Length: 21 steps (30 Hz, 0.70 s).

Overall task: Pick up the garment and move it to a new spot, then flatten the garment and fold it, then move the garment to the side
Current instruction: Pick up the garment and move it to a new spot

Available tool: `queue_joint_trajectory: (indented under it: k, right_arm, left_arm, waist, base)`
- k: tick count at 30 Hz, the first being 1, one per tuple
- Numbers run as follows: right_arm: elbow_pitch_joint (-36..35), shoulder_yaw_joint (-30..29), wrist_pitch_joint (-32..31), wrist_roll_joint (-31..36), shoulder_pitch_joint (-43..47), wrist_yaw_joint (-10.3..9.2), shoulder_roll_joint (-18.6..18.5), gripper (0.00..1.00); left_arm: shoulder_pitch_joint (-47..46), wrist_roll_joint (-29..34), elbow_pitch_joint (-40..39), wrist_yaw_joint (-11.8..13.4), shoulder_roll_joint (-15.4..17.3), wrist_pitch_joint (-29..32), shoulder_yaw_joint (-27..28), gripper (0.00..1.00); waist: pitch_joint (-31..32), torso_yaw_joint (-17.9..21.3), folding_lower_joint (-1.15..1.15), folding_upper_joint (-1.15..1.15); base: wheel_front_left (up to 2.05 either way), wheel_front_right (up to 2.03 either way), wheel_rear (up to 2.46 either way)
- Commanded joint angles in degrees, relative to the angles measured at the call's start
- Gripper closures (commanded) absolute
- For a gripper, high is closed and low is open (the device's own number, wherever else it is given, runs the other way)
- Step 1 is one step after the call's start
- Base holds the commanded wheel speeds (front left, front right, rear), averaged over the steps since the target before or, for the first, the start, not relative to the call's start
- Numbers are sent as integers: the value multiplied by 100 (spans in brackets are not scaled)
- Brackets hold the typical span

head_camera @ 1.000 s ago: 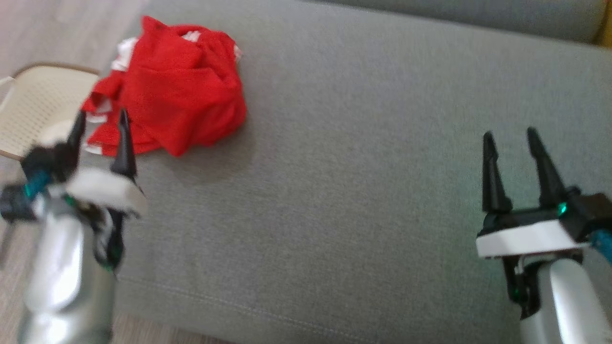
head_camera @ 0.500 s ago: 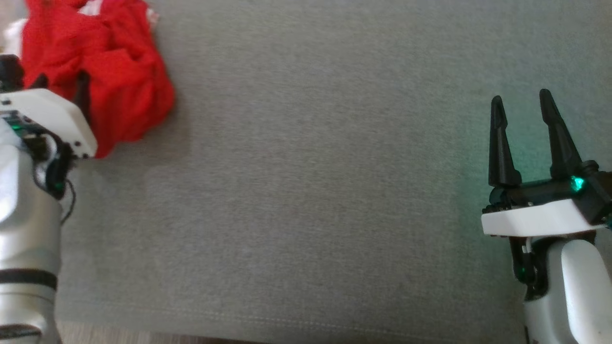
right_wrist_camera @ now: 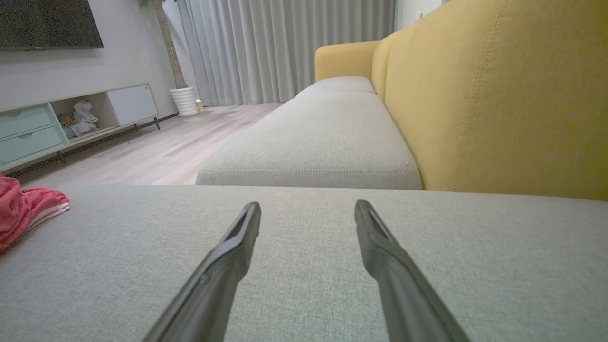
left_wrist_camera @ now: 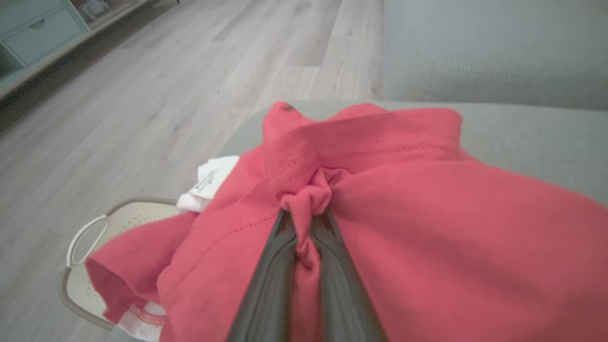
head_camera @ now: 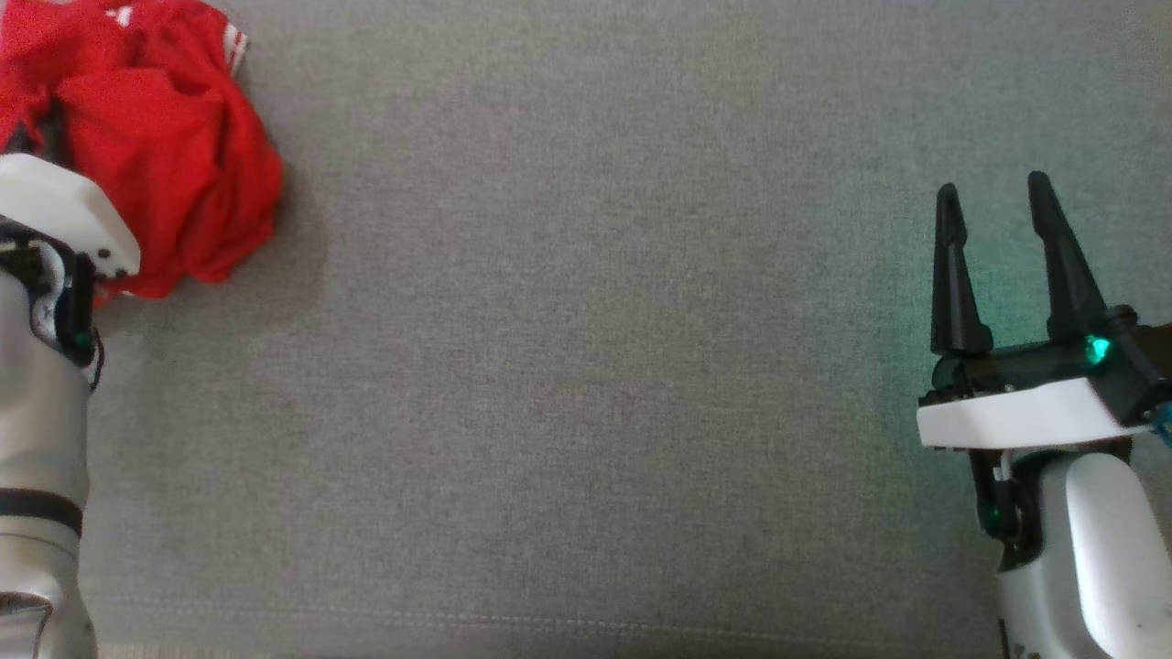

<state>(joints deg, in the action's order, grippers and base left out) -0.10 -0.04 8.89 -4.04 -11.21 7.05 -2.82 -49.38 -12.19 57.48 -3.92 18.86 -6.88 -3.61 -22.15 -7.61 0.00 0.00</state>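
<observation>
Now we pinch a bunched fold of the garment [left_wrist_camera: 380, 190] at the left end of the cushion [head_camera: 586, 366], left gripper [left_wrist_camera: 306, 216] clamped on it so the heap should lift as one. Right gripper [head_camera: 993, 192] hangs spread and empty over the cushion's right side, free for flattening.

Right pincer [head_camera: 993, 190] of long tapered black fingers [head_camera: 952, 275], white wedge plate [head_camera: 1016, 423] behind it, green light [head_camera: 1092, 348], silver forearm [head_camera: 1099, 549], black band [head_camera: 37, 511] behind left pincer [left_wrist_camera: 306, 223]
</observation>
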Motion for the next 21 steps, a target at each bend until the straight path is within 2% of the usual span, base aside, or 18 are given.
queue_joint_trajectory:
  k: [1,5,9,17,21]
  right_arm:
    - [-113,172,74,-42,-74,44,-10,0]
    - [45,225,116,-105,-38,44,-8,0]
    - [215,262,184,-222,32,44,-7,0]
    - [445,307,337,-443,116,44,-7,0]
    - [505,143,415,-487,106,44,-7,0]
  left_arm:
    - [-259,17,-201,96,355,-268,164,100]
    - [-262,8,-444,163,332,-637,178,100]
    - [-205,17,-1006,188,308,-775,183,100]
    - [170,22,-2335,154,88,-800,51,100]
    - [393,31,-3041,124,-103,-573,-172,100]
  waist:
    - [177,-41,0,0]
    - [469,-71,0,0]
    - [772,-75,0,0]
    - [1212,91,0,0]
    - [1358,284,0,0]
  base:
    - [0,0,0]
    - [0,0,0]
    - [0,0,0]
    - [0,0,0]
    - [0,0,0]
